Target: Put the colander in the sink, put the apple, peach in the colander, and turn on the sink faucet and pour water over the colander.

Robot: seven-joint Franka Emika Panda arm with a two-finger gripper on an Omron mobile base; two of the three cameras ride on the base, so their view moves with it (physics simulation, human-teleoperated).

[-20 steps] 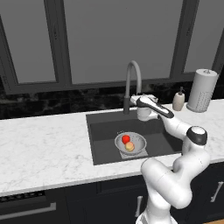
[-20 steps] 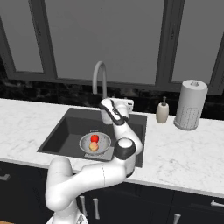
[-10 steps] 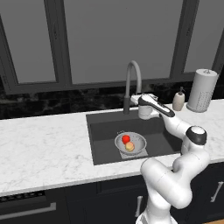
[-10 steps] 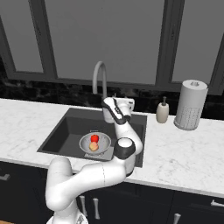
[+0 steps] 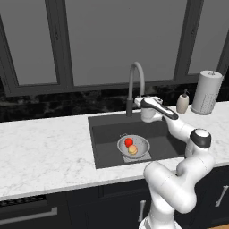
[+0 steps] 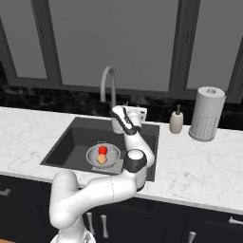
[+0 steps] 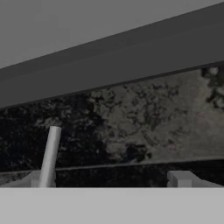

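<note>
The colander sits on the floor of the sink. Inside it lie the red apple and the pale peach. The sink faucet arches up behind the basin; no water shows. My gripper hovers above the sink's back edge, just right of the faucet's base, and points at the dark back wall. Its fingers stand wide apart with nothing between them. In the hand view the faucet's pale stem rises at the left.
A white soap dispenser and a paper towel roll stand on the marble counter right of the sink. Dark windows and a black backsplash close the back.
</note>
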